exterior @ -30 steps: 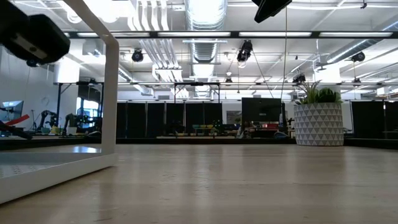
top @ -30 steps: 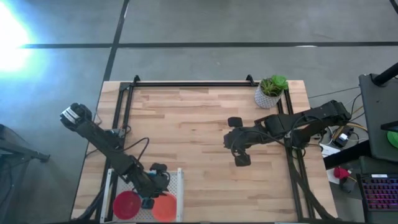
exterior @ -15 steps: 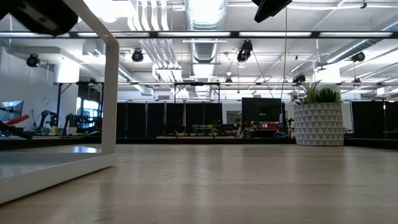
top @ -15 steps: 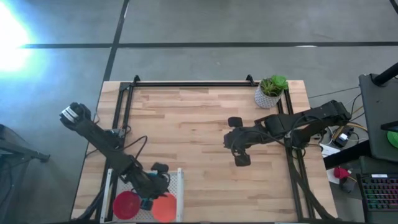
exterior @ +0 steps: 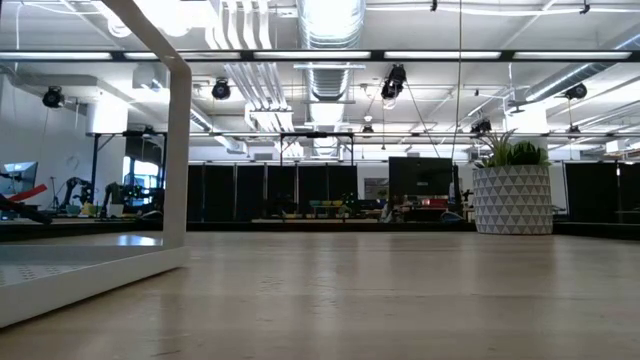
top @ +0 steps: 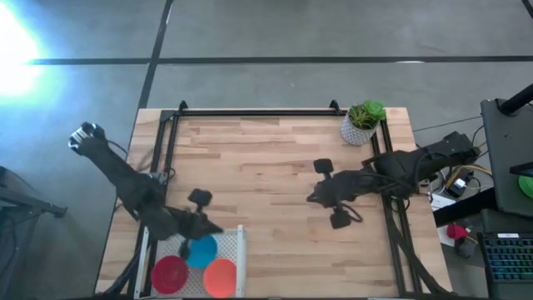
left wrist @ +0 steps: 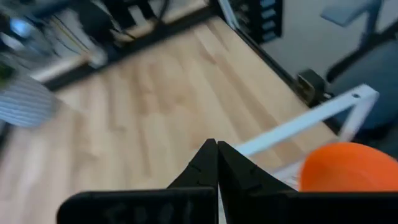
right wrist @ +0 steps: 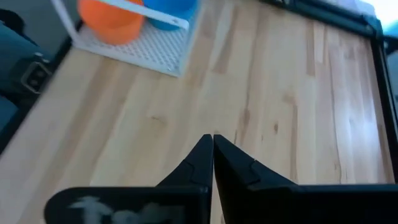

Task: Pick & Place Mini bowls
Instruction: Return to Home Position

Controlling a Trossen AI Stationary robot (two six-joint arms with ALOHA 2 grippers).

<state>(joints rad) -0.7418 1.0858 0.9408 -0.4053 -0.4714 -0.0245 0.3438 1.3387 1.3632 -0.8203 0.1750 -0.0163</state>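
Note:
Three mini bowls sit in a white perforated rack point(top: 240, 242) at the table's near left corner: a red one point(top: 171, 273), a blue one point(top: 201, 251) and an orange one point(top: 221, 277). My left gripper point(top: 208, 227) hovers shut just beyond the rack's far side, above the blue bowl's far rim. Its wrist view shows the shut fingers point(left wrist: 216, 155), the orange bowl point(left wrist: 348, 168) and a rack rail point(left wrist: 305, 121). My right gripper point(top: 315, 198) hangs shut over the table's middle right. Its wrist view shows it point(right wrist: 211, 146) pointing toward the rack point(right wrist: 137, 46), with the orange bowl point(right wrist: 112, 15) and blue bowl point(right wrist: 168, 9) in it.
A white pot with a green plant point(top: 361, 123) stands at the far right corner, and shows as well in the low view point(exterior: 512, 195). A black frame point(top: 250, 112) runs along the table's far, left and right sides. The rack's white upright point(exterior: 180, 150) rises at the low view's left. Bare wood lies between the arms.
My left gripper has drawn back from over the rack, up and toward the far edge. The blue bowl, mostly hidden beneath it before, now shows whole in the rack between the red and orange bowls. My right gripper has shifted toward the table's right and a little nearer.

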